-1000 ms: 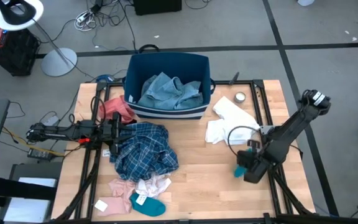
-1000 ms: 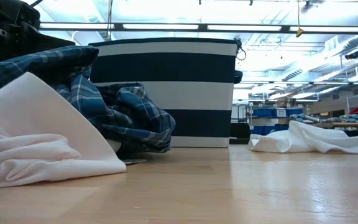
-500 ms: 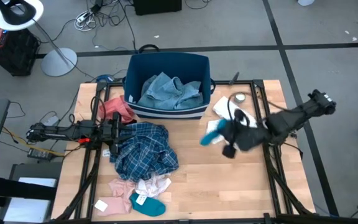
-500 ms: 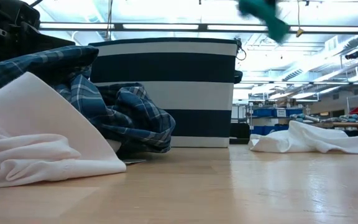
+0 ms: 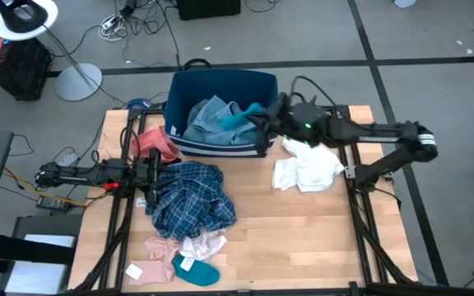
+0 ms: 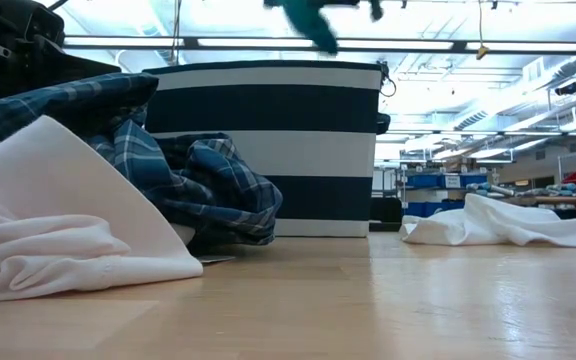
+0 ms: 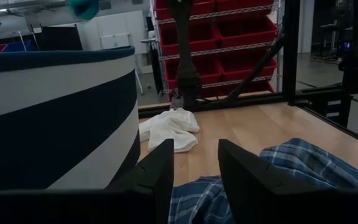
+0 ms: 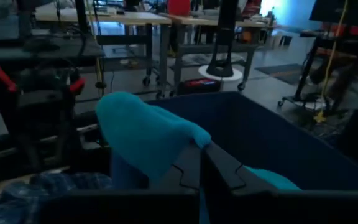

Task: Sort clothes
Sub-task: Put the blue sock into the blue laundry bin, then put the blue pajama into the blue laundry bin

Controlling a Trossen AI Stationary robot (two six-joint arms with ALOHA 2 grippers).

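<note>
My right gripper (image 5: 260, 120) reaches over the right part of the dark blue striped bin (image 5: 189, 82) and is shut on a teal sock (image 5: 241, 115). The sock also shows in the low view (image 6: 306, 16) and the left wrist view (image 7: 82, 6). A light blue denim shirt (image 5: 212, 122) lies in the bin. My left gripper (image 7: 194, 177) is open at the left edge of the blue plaid shirt (image 5: 189, 196). A coral-red piece (image 5: 155, 144), a white piece (image 5: 305, 167), pale pink pieces (image 5: 179, 245) and a second teal sock (image 5: 194, 270) lie on the table. My right gripper pinches the teal sock between its two shut fingers; the sock bunches over and in front of the fingertips (image 8: 160, 140), which hides the part held. The fingers come roughly level from the table's right. The sock is lifted clear, above the bin's opening.
The bin stands at the table's far edge, middle. The plaid shirt heap fills the left middle of the table. Bare wood (image 5: 295, 238) lies at the near right. Dark rails (image 5: 360, 222) run along both table sides.
My right gripper has swung from the table's near right, up and toward the far edge and left, to over the bin. It has stayed shut on the teal sock, which was carried through the air, clear of the table.
</note>
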